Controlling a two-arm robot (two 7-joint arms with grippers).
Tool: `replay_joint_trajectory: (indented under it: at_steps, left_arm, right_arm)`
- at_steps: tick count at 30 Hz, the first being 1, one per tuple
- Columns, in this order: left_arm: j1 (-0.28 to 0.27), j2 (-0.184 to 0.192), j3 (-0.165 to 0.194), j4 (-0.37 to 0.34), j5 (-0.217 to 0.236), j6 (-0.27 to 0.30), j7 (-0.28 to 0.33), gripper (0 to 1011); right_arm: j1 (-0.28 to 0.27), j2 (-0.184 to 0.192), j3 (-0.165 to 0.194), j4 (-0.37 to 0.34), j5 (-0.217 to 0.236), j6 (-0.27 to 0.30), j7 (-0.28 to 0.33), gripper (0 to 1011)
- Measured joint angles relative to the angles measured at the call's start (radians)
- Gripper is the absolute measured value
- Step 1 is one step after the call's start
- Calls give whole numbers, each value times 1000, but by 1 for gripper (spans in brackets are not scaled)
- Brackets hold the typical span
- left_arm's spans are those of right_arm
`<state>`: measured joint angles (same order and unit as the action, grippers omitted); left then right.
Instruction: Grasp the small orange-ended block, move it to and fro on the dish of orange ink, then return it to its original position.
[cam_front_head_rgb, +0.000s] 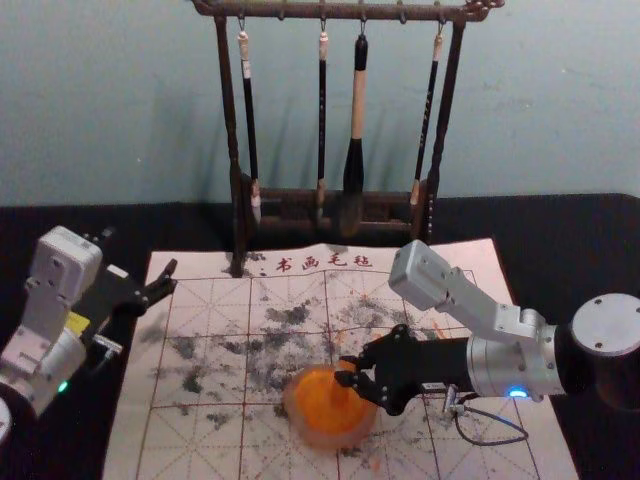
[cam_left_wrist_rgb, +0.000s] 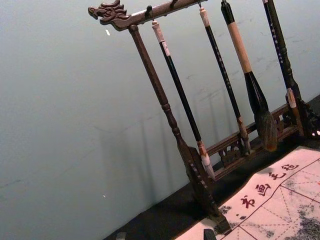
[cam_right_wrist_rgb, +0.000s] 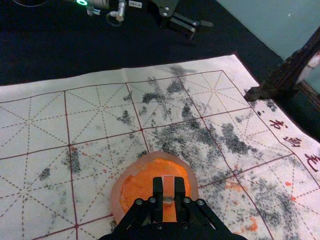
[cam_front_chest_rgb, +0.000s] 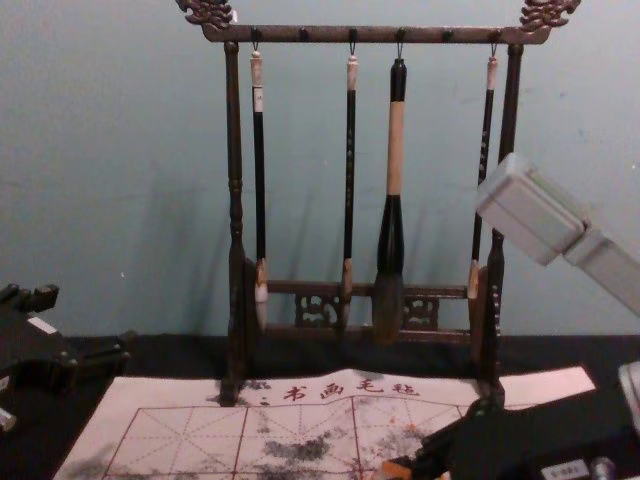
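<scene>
1. Right gripper (cam_front_head_rgb: 342, 370) is out over the dish (cam_front_head_rgb: 310, 428) of orange ink (cam_front_head_rgb: 318, 392), fingers closed in on the small block (cam_right_wrist_rgb: 168, 186), one on each side. So the block's right there above the dish, in its grip. Can't tell if its end is touching the ink.

2. Left gripper (cam_front_head_rgb: 138, 254) sits off by the mat's left edge, fingers spread wide with a gap between them.

3. Head view's the handy one for layout: both arms, dish and mat (cam_front_head_rgb: 210, 300) together. Right wrist view looks down on the block and gives you its pale upper part between the fingers, while the chest view catches an orange end low down by the right gripper's fingertips.

4. Chest view also gets you both carved ends of the rack (cam_front_chest_rgb: 236, 180); the left wrist view has one of them close up, and it's a dragon head.

5. Headcount: two grippers, one block, one dish, one mat, one rack. Four brushes (cam_front_chest_rgb: 395, 150) hang off it, three slim plus one much fatter.

6. Mat's got four red characters (cam_front_head_rgb: 325, 262) along its far edge, grid lines, dark smudges and a few orange spots.
</scene>
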<state>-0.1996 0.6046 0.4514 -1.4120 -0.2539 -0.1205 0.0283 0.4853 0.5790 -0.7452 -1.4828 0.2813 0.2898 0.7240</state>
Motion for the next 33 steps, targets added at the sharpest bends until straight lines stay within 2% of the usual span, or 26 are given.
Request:
replay_joint_trajectory:
  at_steps: [6, 14, 28, 33]
  left_arm:
    - [0, 0, 0, 0, 0, 0, 0, 1001]
    - [0, 0, 0, 0, 0, 0, 0, 1001]
    - [0, 0, 0, 0, 0, 0, 0, 1001]
    - [0, 0, 0, 0, 0, 0, 0, 1001]
  right_arm:
    - [-11, 13, 11, -16, 2, 7, -7, 90]
    - [-51, 45, 58, -69, 34, 11, -36, 90]
    - [-154, 141, 219, -176, 117, 12, -142, 90]
    - [-180, 165, 248, -203, 127, 25, -162, 90]
